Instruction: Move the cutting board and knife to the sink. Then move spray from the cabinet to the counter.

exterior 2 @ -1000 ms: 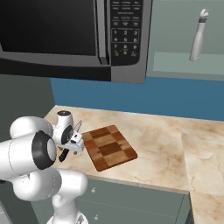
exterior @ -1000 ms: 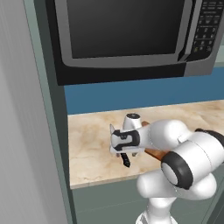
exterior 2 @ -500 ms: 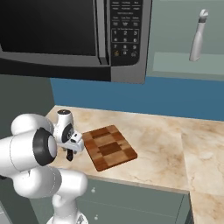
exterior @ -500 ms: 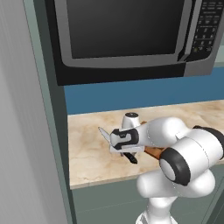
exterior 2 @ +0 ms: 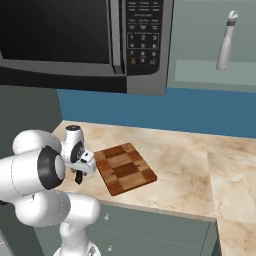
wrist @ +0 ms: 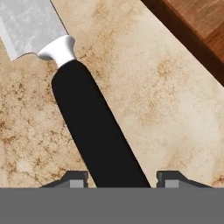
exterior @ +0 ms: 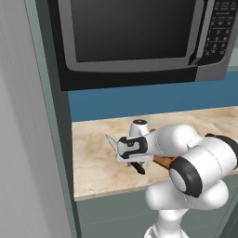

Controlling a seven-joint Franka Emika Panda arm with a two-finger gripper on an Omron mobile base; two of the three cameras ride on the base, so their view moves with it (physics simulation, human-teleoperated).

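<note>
Tabletop: beige marbled stone, across the middle of both base views, under a dark microwave.
Knife: lies flat on the tabletop. In the hand view the black handle runs from upper left down to bottom centre; silver blade in the upper left corner. In the left base view the blade tip pokes out left of the hand and the handle end shows below it.
Pincer: low over the knife handle, 1 tip on each side of it. A gap shows between each tip and the handle; whether they clamp it, cannot tell.
Cutting board: checkered wood, flat on the tabletop, centre of the right base view, just right of the pincer; apart from the knife.
Spray: upright on the cabinet shelf, upper right of the right base view.
</note>
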